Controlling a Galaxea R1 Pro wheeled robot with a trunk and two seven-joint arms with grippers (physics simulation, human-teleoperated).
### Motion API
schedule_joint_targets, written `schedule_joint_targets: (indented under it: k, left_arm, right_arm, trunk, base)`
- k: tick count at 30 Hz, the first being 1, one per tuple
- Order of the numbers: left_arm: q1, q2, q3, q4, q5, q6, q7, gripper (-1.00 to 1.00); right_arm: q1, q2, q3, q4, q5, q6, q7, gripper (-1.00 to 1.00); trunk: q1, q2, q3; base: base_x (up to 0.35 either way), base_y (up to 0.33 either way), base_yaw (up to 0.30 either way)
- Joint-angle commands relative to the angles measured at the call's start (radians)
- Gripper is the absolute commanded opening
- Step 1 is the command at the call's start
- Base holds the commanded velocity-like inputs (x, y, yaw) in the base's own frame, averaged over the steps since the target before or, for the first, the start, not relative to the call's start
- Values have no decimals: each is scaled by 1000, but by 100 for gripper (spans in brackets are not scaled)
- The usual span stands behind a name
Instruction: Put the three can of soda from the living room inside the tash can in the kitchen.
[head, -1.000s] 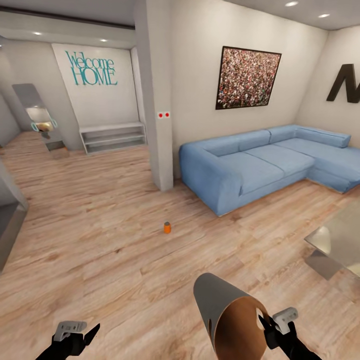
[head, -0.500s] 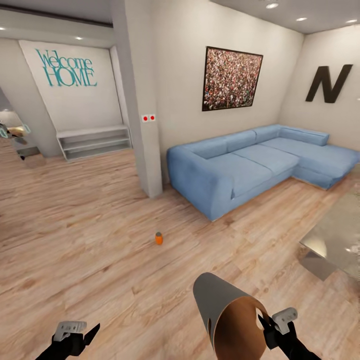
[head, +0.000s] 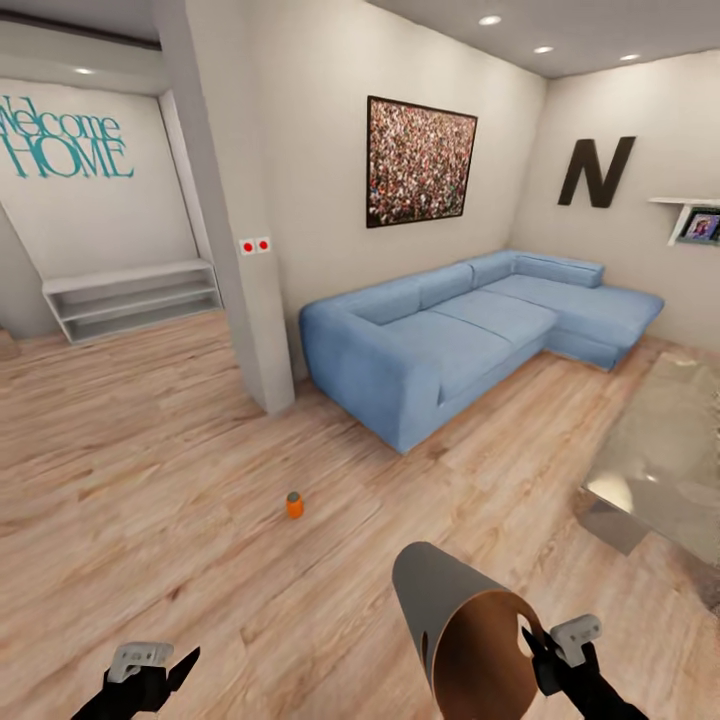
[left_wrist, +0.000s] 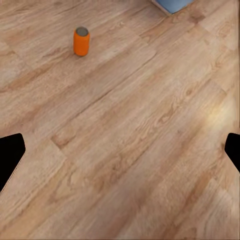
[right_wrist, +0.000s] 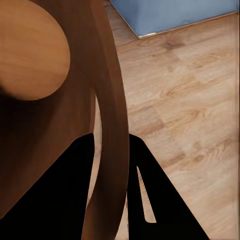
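Low at the bottom right of the head view, the right gripper (head: 535, 645) is clamped on the rim of the tash can (head: 455, 625), one finger inside and one outside the wall, as the right wrist view shows (right_wrist: 107, 165). The bin is carried tilted, its coppery mouth turned toward the lower right of the frame, and no can is visible inside it from here. At the bottom left, the left gripper (head: 160, 672) hangs over bare planks with its fingers spread apart and nothing between them.

Farther up, just left of centre, one orange can of soda (head: 294, 505) stands upright on the wood floor (head: 150, 470), well apart from both grippers; the left wrist view has it too (left_wrist: 81, 41). Beyond it sit the blue sofa (head: 450, 330) and, at the right edge, the glass table (head: 660, 460).

By my reading the task is at an early stage: the bin is in hand, this can is not yet picked up, and the other cans are nowhere to be seen.
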Motion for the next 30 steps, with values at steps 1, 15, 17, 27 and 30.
schedule_joint_targets:
  k: [1,15,17,27,30]
  left_arm:
    - [0,0,0,0,0,0,0,100]
    - [0,0,0,1,0,1,0,100]
    - [0,0,-1,1,0,1,0,100]
    - [0,0,0,6,1,1,-6,100]
    - [0,0,0,7,1,1,-7,100]
  right_arm:
    - [0,0,-2,-2,-7,0,10,-100]
    - [0,1,-10,-2,-7,1,10,-100]
    - [0,1,-16,-2,-7,1,10,-100]
    - [0,1,-28,-1,-8,-1,12,-100]
    - [0,1,-28,-1,-9,-1,11,-100]
  trunk:
    - [0,0,1]
    - [0,0,10]
    - [0,0,12]
    - [0,0,16]
    - [0,0,16]
  base:
    - [307,186,-251]
    - [307,187,-251]
    - [306,188,-251]
    - [303,191,-156]
    - [297,196,-19]
